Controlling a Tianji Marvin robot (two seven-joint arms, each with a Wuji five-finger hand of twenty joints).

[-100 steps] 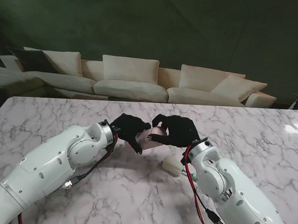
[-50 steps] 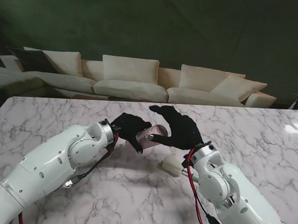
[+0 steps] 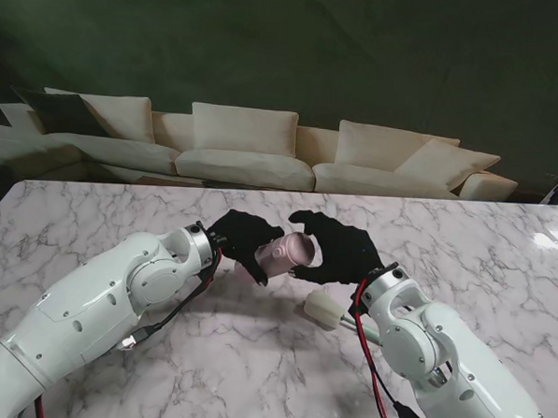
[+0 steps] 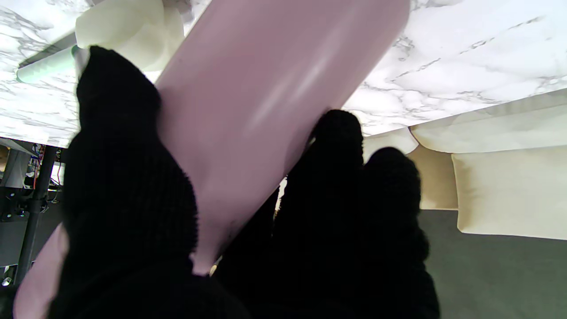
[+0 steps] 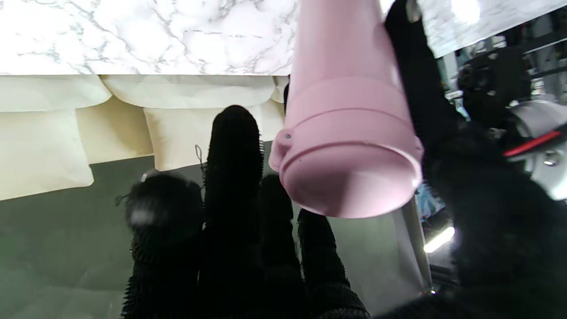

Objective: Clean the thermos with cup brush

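My left hand (image 3: 243, 240) is shut on the body of a pink thermos (image 3: 284, 253), held tilted above the table with its lid end toward my right hand (image 3: 338, 251). The left wrist view shows black fingers (image 4: 133, 199) wrapped round the pink body (image 4: 266, 97). My right hand cups the lid end (image 5: 350, 133): its thumb lies along one side, its fingers (image 5: 234, 177) stretch out on the other, not clamped. The cup brush, a cream sponge head (image 3: 325, 310) on a pale green handle (image 3: 361, 330), lies on the table just nearer to me than the right wrist.
The white marble table (image 3: 252, 357) spreads around both arms. A cream sofa (image 3: 245, 146) stands beyond its far edge. A bright glare patch (image 3: 554, 237) sits at the table's far right.
My right hand spread wide, then partly closed again around the thermos's lid end. The pink thermos now shows more between the hands. The left hand and the brush stayed put.
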